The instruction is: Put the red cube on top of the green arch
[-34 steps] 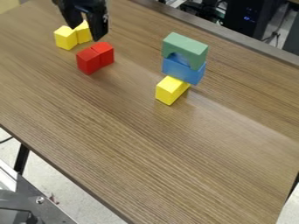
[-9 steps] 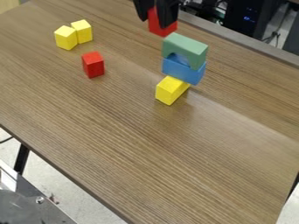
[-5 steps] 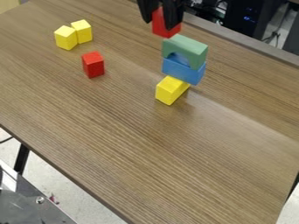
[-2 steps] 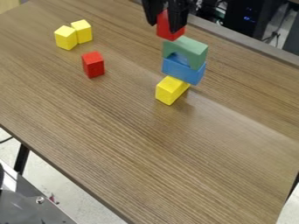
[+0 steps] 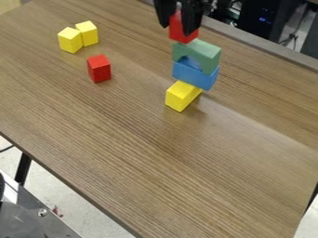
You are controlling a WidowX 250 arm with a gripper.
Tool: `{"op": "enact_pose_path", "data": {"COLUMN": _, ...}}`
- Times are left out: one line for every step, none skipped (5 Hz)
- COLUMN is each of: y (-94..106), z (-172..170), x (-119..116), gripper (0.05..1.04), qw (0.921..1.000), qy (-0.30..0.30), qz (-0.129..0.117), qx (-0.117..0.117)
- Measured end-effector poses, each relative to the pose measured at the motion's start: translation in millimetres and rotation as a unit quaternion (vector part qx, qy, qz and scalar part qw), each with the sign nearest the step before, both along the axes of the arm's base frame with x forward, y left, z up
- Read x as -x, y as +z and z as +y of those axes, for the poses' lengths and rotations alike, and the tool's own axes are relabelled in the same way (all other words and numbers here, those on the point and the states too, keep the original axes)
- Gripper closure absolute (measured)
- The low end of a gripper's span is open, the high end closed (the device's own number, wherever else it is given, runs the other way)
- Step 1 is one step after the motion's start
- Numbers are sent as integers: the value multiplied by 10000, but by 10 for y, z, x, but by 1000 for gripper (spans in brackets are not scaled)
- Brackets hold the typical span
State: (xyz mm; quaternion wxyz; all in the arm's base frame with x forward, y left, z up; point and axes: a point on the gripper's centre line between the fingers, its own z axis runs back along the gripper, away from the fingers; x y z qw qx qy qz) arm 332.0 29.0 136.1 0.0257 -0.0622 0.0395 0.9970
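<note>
Leftmost, 2 yellow cubes, the nearer [image 5: 69,41] and the farther [image 5: 88,34], sit side by side on the worktop [image 5: 124,153], well away from the stack, where they are probably just spares. To their right a loose red cube [image 5: 99,69] stands upright by itself; since the other red piece is already in use, this cube likely has no part in the job.

Further right, the hand [image 5: 177,28] grasps the held red cube [image 5: 179,37], with 1 finger on either side. Gripping it by its sides leaves the underside free to be set down. The cube hangs over the left end of the green arch [image 5: 199,45], its lower edge overlapping the arch in view; whether the 2 touch cannot be told.

The stack itself rises from a yellow block [image 5: 180,96], lying lengthwise and apparently serving as the base. The blue block [image 5: 194,75] seems to rest across it, with the arch on top, opening downward, so that its flat side offers a seat for the cube. The last step likely calls for a small shift right towards the arch's middle, then a gentle lowering, as a push or an off-centre release could topple the narrow stack.
</note>
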Motion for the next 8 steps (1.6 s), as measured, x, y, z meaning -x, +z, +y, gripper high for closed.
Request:
{"op": "enact_pose_path", "data": {"y": -15, "z": -4, "x": -13, "gripper": 525, "qw": 10000, "qy": -4, "qz": -9, "qx": -30}}
{"op": "enact_pose_path", "data": {"y": -15, "z": -20, "x": -21, "gripper": 525, "qw": 10000, "qy": -18, "qz": -26, "qx": -59}}
{"op": "enact_pose_path", "data": {"y": -33, "z": -43, "x": -27, "gripper": 524, "qw": 9999, "qy": -41, "qz": -52, "qx": -83}}
{"op": "enact_pose_path", "data": {"y": -27, "z": -73, "x": -38, "gripper": 524, "qw": 9999, "qy": -65, "qz": -86, "qx": -98}}
{"op": "enact_pose_path", "data": {"y": -52, "z": -60, "x": -50, "gripper": 524, "qw": 9999, "qy": -27, "qz": -79, "qx": -130}}
{"op": "enact_pose_path", "data": {"y": -75, "z": -49, "x": -55, "gripper": 457, "qw": 9998, "qy": -29, "qz": -71, "qx": -192}}
{"op": "enact_pose_path", "data": {"y": -99, "z": -48, "x": -30, "gripper": 159, "qw": 9998, "qy": -31, "qz": -21, "qx": -215}}
{"op": "enact_pose_path", "data": {"y": -103, "z": -53, "x": -24, "gripper": 74, "qw": 9998, "qy": -27, "qz": -7, "qx": -199}}
